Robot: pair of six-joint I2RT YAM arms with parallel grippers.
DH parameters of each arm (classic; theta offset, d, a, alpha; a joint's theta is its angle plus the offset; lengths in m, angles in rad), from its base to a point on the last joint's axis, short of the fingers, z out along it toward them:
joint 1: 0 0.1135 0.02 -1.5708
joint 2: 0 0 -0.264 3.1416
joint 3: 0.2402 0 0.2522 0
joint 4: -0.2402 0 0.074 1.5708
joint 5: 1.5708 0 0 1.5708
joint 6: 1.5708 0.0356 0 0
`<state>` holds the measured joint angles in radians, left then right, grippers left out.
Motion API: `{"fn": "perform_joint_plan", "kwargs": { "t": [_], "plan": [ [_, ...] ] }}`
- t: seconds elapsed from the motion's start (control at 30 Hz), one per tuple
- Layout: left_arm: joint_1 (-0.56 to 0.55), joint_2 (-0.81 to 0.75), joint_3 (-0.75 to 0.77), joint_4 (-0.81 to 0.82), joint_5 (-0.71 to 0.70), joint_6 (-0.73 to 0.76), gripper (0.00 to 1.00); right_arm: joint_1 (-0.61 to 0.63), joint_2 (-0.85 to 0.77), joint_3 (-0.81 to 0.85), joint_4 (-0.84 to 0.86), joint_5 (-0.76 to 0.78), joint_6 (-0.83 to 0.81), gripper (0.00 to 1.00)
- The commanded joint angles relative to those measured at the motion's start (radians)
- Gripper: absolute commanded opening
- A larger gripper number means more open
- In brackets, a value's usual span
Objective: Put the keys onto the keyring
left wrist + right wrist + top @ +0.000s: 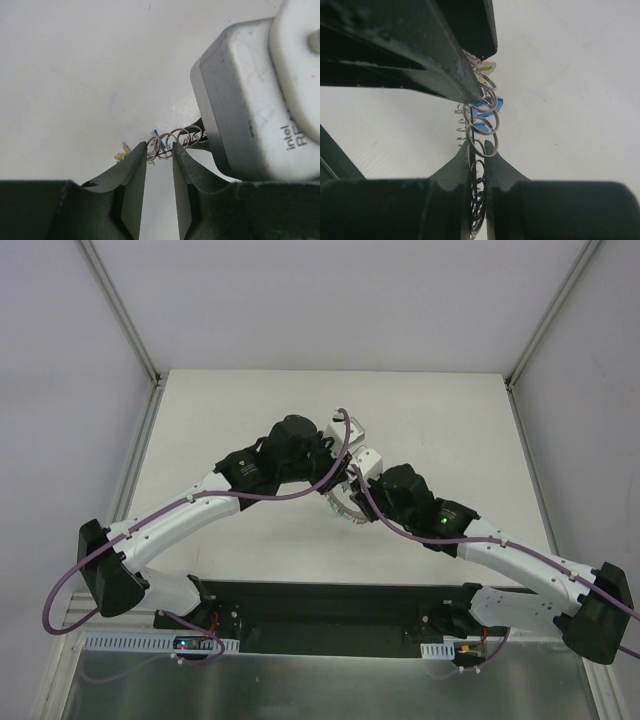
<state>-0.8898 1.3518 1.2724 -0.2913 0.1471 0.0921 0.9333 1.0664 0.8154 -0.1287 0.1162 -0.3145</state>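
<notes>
- Left gripper [159, 146] and right gripper [477, 145] are both clamping the grey, bumpy-rimmed metal keyring [480, 126] — from opposite sides.
- Tiny blue-headed key [487, 106] and yellow-headed key [121, 151] are showing among its loops.

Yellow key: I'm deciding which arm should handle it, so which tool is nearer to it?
Left. The left tool pinches the keyring right beside the yellow key; the right tool grips further along, past the blue key.

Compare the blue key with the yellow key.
The blue key lies along the keyring between the left gripper and the right gripper; the yellow key sits beyond the left gripper. The blue key shows plainly; the yellow key is half hidden. Both are tiny beside the ring.
</notes>
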Motion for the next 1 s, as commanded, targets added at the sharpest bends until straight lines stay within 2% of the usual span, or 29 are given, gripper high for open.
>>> {"fn": "perform_joint_plan", "kwargs": {
  "t": [0.0, 0.17, 0.27, 0.4, 0.53, 0.67, 0.7, 0.8, 0.83, 0.87, 0.97],
  "plan": [
    [-0.009, 0.020, 0.038, -0.026, -0.021, 0.021, 0.27, 0.007, -0.009, 0.074, 0.063, -0.009, -0.008, 0.01],
    [-0.009, 0.007, 0.030, -0.026, -0.046, -0.014, 0.32, 0.006, -0.011, 0.074, 0.055, -0.015, -0.011, 0.01],
    [0.015, -0.029, -0.001, -0.023, -0.107, -0.052, 0.35, 0.007, -0.006, 0.115, -0.018, -0.024, -0.061, 0.01],
    [0.107, -0.129, -0.124, 0.033, -0.090, -0.133, 0.41, 0.006, 0.065, 0.231, -0.289, -0.070, -0.146, 0.01],
    [0.198, -0.212, -0.261, 0.087, -0.043, -0.245, 0.43, 0.006, 0.154, 0.324, -0.416, -0.107, -0.158, 0.01],
    [0.252, -0.276, -0.384, 0.133, -0.018, -0.324, 0.45, 0.031, 0.280, 0.438, -0.498, -0.242, -0.182, 0.01],
    [0.262, -0.302, -0.419, 0.138, -0.012, -0.334, 0.45, 0.041, 0.305, 0.462, -0.582, -0.250, -0.227, 0.01],
    [0.291, -0.351, -0.470, 0.155, 0.000, -0.361, 0.47, 0.053, 0.380, 0.516, -0.757, -0.123, -0.287, 0.01],
    [0.302, -0.361, -0.479, 0.158, 0.002, -0.368, 0.47, 0.053, 0.388, 0.516, -0.784, 0.017, -0.294, 0.01],
    [0.305, -0.367, -0.487, 0.165, 0.006, -0.373, 0.47, 0.049, 0.392, 0.518, -0.798, 0.060, -0.301, 0.01],
    [0.316, -0.375, -0.516, 0.204, 0.051, -0.405, 0.47, 0.048, 0.400, 0.580, -0.828, 0.079, -0.307, 0.01]
  ]
}}
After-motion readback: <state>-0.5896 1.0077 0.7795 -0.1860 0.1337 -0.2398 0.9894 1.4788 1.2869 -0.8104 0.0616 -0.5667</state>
